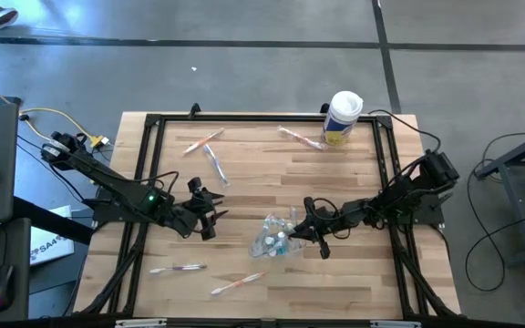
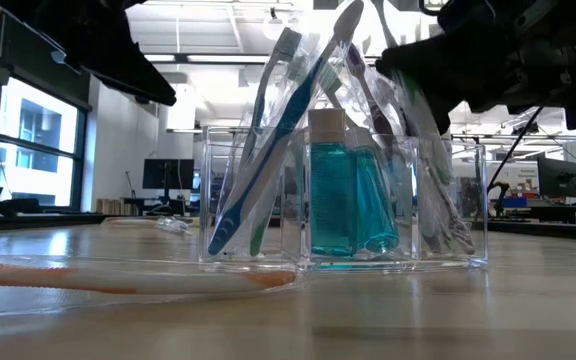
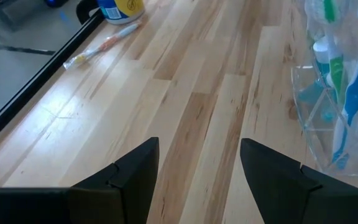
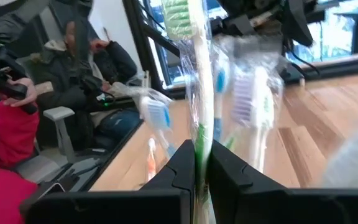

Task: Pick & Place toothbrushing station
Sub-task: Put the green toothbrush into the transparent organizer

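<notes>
The toothbrushing station (image 1: 274, 239) is a clear plastic holder (image 2: 348, 210) standing on the table's middle near part. It holds wrapped toothbrushes and teal bottles with white caps (image 2: 330, 190). My right gripper (image 1: 310, 230) is at the station's right side, shut on a wrapped toothbrush with green bristles (image 4: 199, 93). My left gripper (image 1: 210, 215) hovers open to the left of the station (image 3: 337, 93), with only bare table between its fingers (image 3: 197, 168). My right gripper pinches the wrapped toothbrush's handle (image 4: 200, 134) between its two fingers. They come about level from the table's right side and lie across the handle. The toothbrush stands upright, its green head (image 4: 180, 14) up. Its lower end is hidden behind the fingers.
A white canister with a yellow label (image 1: 343, 117) stands at the far edge. Loose wrapped toothbrushes lie at the far left (image 1: 203, 141), near the canister (image 1: 299, 137) and at the near edge (image 1: 179, 268), (image 1: 235, 283). People sit beyond the table (image 4: 73, 56).
</notes>
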